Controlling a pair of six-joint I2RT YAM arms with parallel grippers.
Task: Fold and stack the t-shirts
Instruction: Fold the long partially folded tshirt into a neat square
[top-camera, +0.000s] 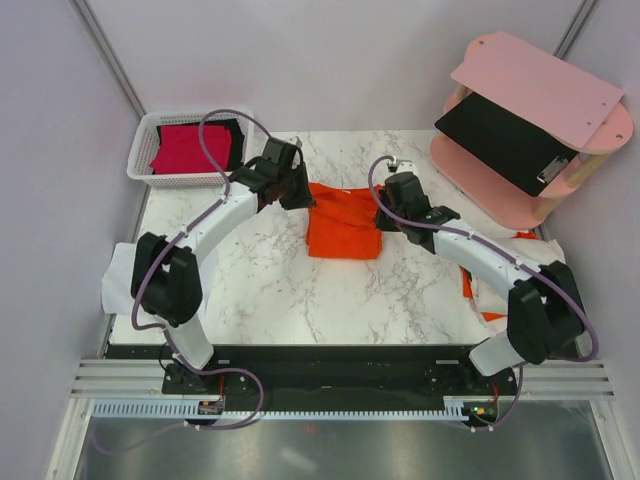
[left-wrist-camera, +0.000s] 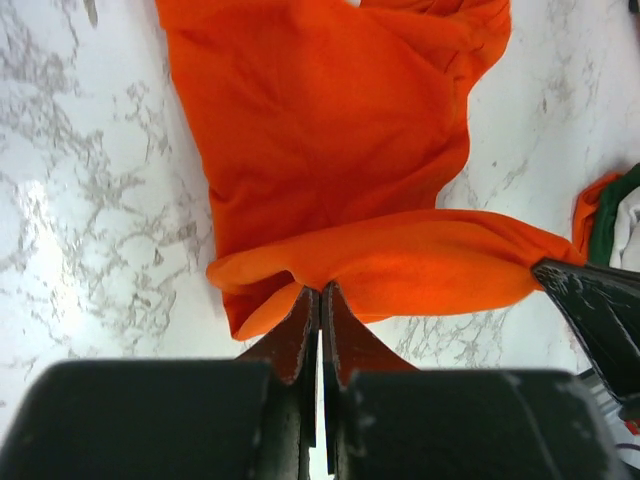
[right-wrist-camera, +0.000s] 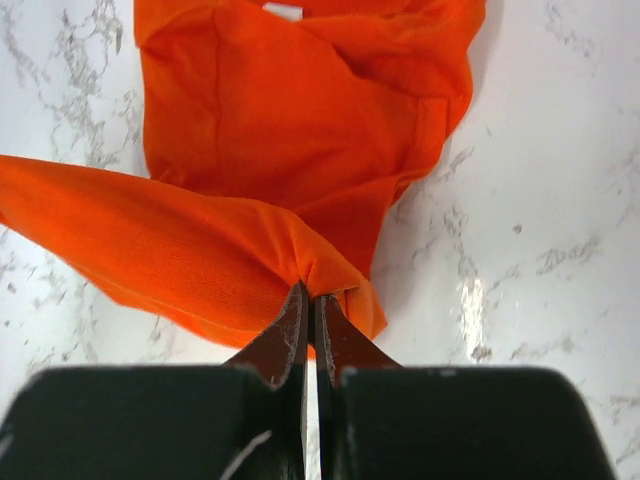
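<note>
1. Left gripper (left-wrist-camera: 320, 293) is pinched tight on a fold of the orange t-shirt (left-wrist-camera: 330, 150). The jaws are nearly together, with cloth bunched between the tips.
2. Right gripper (right-wrist-camera: 308, 298) is the same, clamped on another lifted edge of that shirt, and only a sliver shows between the jaws.
3. From above, the orange t-shirt lies mid-table on the marble table (top-camera: 270, 290), partly folded. Its far corners are hidden under the two grippers.
4. Back left, a white basket (top-camera: 140, 152) holds a crimson t-shirt (top-camera: 185, 148). A black t-shirt (top-camera: 230, 133) peeks out behind it, mostly covered.
5. On the right, a cloth pile (top-camera: 480, 292) is largely buried under the right arm. Only orange and white scraps show, and the left wrist view adds a bit of green.
6. A dark wedge (left-wrist-camera: 600, 310) is cut off at that view's edge, and I cannot tell what it is.
</note>
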